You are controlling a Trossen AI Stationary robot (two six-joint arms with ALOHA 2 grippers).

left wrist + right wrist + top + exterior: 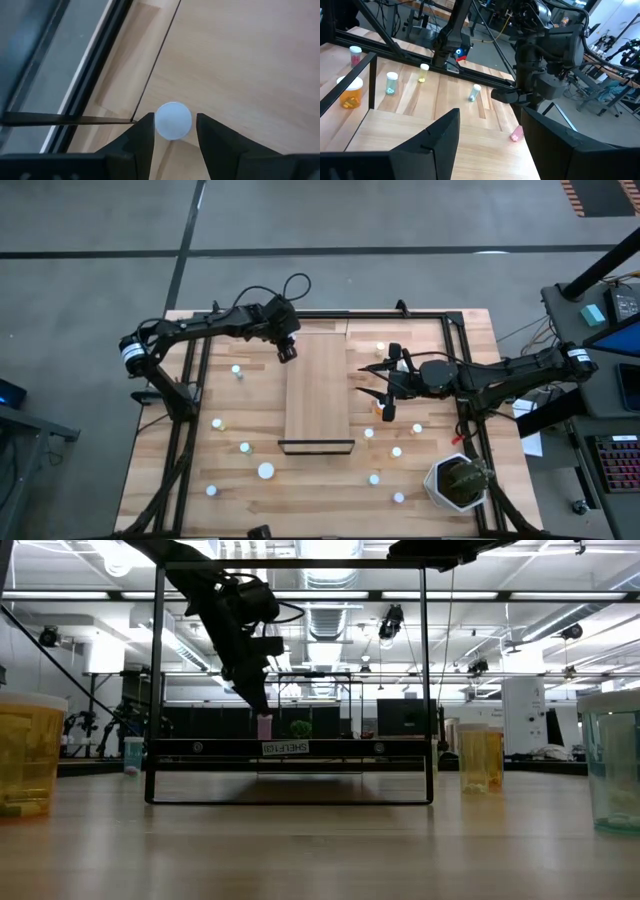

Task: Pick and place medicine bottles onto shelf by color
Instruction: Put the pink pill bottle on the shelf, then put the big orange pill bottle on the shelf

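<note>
A pink-bodied, white-capped medicine bottle (264, 727) stands upright on the far left corner of the light-wood shelf (318, 395). My left gripper (288, 353) points down over it. In the left wrist view its cap (173, 120) shows between the open fingers, with a small gap on one side. I cannot tell whether a finger touches it. My right gripper (372, 380) is open and empty, just right of the shelf. Its wrist view shows the pink bottle (516, 133) under the left gripper.
Several white-capped bottles stand on the table left (244, 447) and right (396, 451) of the shelf. Big orange (30, 755) and greenish (612, 760) bottles stand close in the low view. A potted plant (458, 483) is at the near right. A dark rail (316, 446) closes the shelf's near end.
</note>
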